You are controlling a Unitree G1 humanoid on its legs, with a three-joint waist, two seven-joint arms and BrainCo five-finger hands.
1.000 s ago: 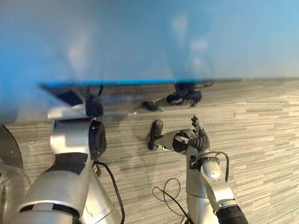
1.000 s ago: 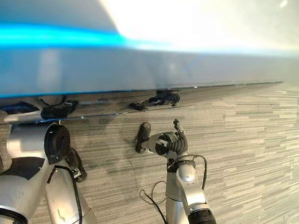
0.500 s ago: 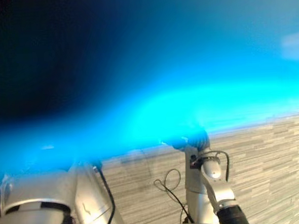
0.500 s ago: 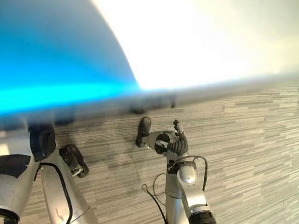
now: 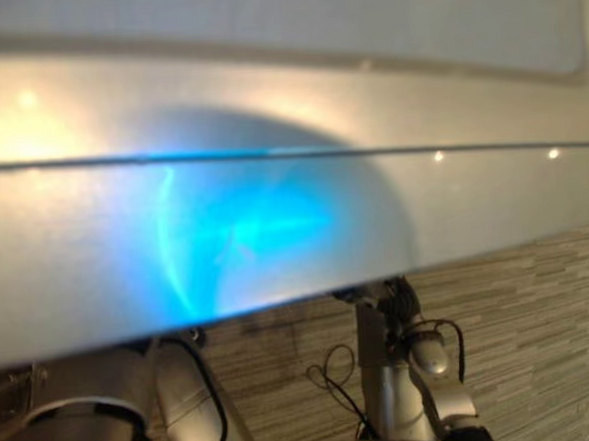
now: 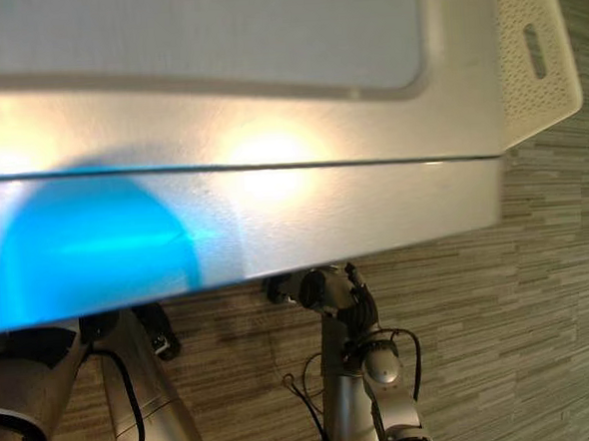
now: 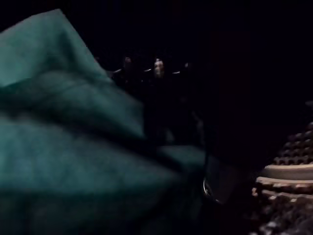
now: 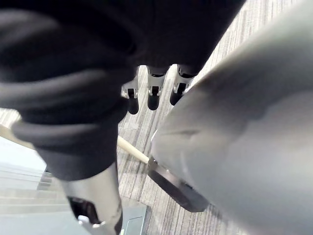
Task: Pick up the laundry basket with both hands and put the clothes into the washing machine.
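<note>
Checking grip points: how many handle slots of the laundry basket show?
1. The handle slot is in the perforated end of the laundry basket, upper right in the right eye view. Another at the opposite end may be hidden.

the washing machine (image 6: 272,182) is pale white-grey with a smooth, glossy surface. it stretches crosswise above the right robot hand (image 6: 319,291). a thin straight seam runs along it, with a flatter matte panel beyond it and a blue sheen on the part toward the robot's left. past its right end shows the laundry basket, off-white perforated plastic (image 6: 534,51) with a narrow handle slot. the washing machine's lower edge sits just over the right robot hand; contact cannot be told. the clothes (image 7: 73,147), crumpled teal cloth in deep shade, lie close before the left robot hand (image 7: 288,196).
</note>
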